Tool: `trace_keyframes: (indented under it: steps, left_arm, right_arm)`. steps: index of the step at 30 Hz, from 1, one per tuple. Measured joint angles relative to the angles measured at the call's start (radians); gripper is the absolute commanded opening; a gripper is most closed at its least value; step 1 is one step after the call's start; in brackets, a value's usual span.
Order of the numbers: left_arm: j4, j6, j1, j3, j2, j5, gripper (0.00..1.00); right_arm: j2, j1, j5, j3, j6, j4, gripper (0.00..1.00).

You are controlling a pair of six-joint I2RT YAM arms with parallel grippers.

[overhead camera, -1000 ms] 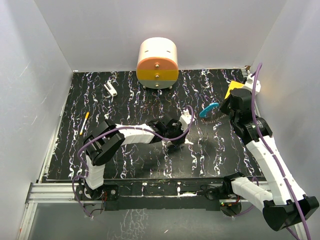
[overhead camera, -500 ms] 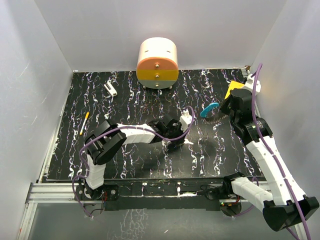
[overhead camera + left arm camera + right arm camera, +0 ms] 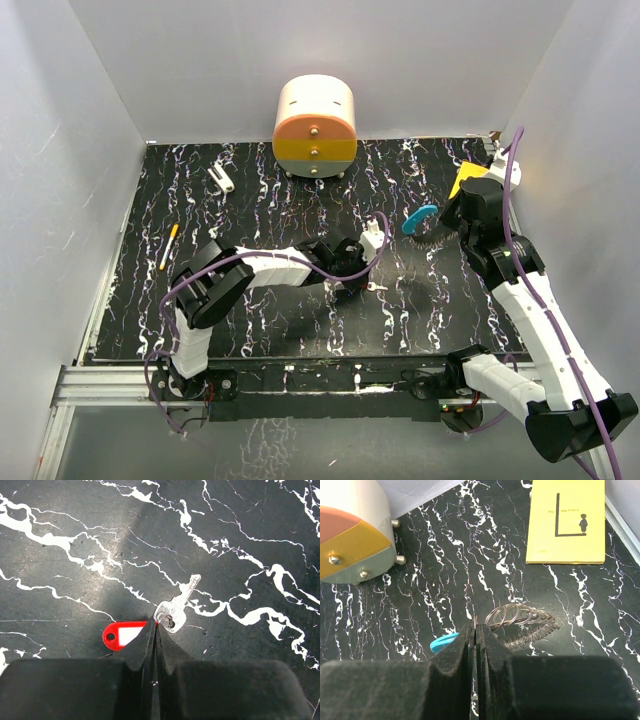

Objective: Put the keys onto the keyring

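Left end effector (image 3: 155, 626): jaws fully closed. The tips meet low on the black marbled surface (image 3: 75, 580), exactly at the join of the keys (image 3: 172, 614) (one silver key, its blade pointing ahead and to the right of the tips) and a red tag (image 3: 122, 635) with a white label, which lies just left of the tips. Whether the join itself is pinched cannot be told. Right end effector (image 3: 475, 627): jaws closed on the keyring (image 3: 441, 643). Its bright-blue band curves out just left of the tips, while its coil of wire loops fans out just ahead and to the right, clear of the surface and throwing a ribbed shadow beneath. In the overhead view the two end effectors are well apart, with the keys at the left one and the keyring at the right one. Farther ahead of the right end effector, to its right, a yellow card (image 3: 566, 522) lies flat. Far ahead to its left stands a drum-shaped container (image 3: 350, 535) with an orange and grey face, on small feet.
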Motion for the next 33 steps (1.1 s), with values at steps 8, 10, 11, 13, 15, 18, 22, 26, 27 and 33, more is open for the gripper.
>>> trace_keyframes:
  steps: [8, 10, 11, 13, 15, 18, 22, 26, 27, 33]
  left_arm:
    - [-0.044, 0.000, 0.010, 0.024, -0.001, 0.038, 0.00]
    - [-0.085, 0.001, 0.021, 0.045, -0.004, 0.057, 0.00]
    - [-0.108, 0.002, 0.033, 0.056, -0.008, 0.068, 0.00]
    - [-0.166, 0.008, 0.072, 0.081, -0.029, 0.091, 0.00]
    - [-0.219, 0.023, 0.118, 0.104, -0.058, 0.100, 0.00]
    - [-0.318, 0.064, 0.196, 0.147, -0.135, 0.091, 0.00]
    - [-0.389, 0.122, 0.284, 0.200, -0.259, 0.078, 0.00]
    - [-0.439, 0.182, 0.328, 0.229, -0.374, 0.101, 0.00]
    - [-0.454, 0.196, 0.335, 0.235, -0.391, 0.116, 0.00]
    - [-0.556, 0.261, 0.409, 0.241, -0.443, 0.224, 0.00]
  right_arm:
    - [-0.004, 0.000, -0.011, -0.006, -0.009, 0.007, 0.08]
    - [-0.018, 0.000, -0.047, -0.029, -0.031, 0.032, 0.08]
    - [-0.028, 0.000, -0.071, -0.045, -0.043, 0.046, 0.08]
    - [-0.053, 0.000, -0.137, -0.082, -0.068, 0.072, 0.08]
    - [-0.082, 0.000, -0.204, -0.119, -0.085, 0.096, 0.08]
    - [-0.116, 0.000, -0.309, -0.165, -0.099, 0.124, 0.08]
    - [-0.125, 0.000, -0.486, -0.212, -0.104, 0.183, 0.08]
    - [-0.111, 0.000, -0.693, -0.264, -0.077, 0.276, 0.08]
    - [-0.105, 0.000, -0.750, -0.283, -0.061, 0.311, 0.08]
    - [-0.070, 0.000, -0.995, -0.412, 0.075, 0.512, 0.08]
